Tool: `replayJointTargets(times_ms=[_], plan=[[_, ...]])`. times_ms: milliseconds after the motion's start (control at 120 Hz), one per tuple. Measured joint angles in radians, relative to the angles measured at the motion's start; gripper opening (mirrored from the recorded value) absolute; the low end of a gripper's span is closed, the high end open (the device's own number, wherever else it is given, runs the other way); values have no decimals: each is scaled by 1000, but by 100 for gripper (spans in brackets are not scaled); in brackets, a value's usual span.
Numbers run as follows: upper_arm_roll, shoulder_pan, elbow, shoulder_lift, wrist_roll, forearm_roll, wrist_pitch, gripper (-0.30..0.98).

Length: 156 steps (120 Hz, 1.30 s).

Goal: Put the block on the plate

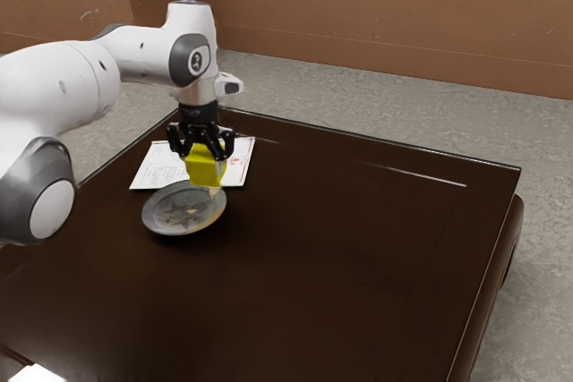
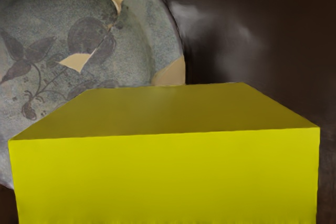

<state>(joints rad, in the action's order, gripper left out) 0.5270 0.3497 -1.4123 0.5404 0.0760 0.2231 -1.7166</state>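
Observation:
In the exterior view my black gripper (image 1: pixel 203 151) points down, shut on the yellow block (image 1: pixel 206 167), one finger at each side of it. The block hangs at the rear edge of the grey patterned plate (image 1: pixel 167 212), overlapping its rim in this view; the height between them is hard to judge. The wrist view has the large yellow block (image 2: pixel 165 177) directly under the hand, covering part of the plate (image 2: pixel 31 19) beyond it. Tan patches mark the plate's surface.
Printed paper (image 1: pixel 158 168) lies on the dark brown table (image 1: pixel 358 257), behind the plate and block. A white object (image 1: pixel 36 374) shows at the exterior view's lower left corner.

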Motion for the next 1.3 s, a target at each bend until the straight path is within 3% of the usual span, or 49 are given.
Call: replayJointTargets(times_ms=[442, 950, 1100, 1300], plan=[[210, -5, -104, -4, -141, 99, 15, 39], [205, -11, -50, 130, -256, 172, 0, 38], [202, -9, -50, 132, -274, 178, -1, 54], [201, 1, -34, 124, -293, 179, 1, 63]])
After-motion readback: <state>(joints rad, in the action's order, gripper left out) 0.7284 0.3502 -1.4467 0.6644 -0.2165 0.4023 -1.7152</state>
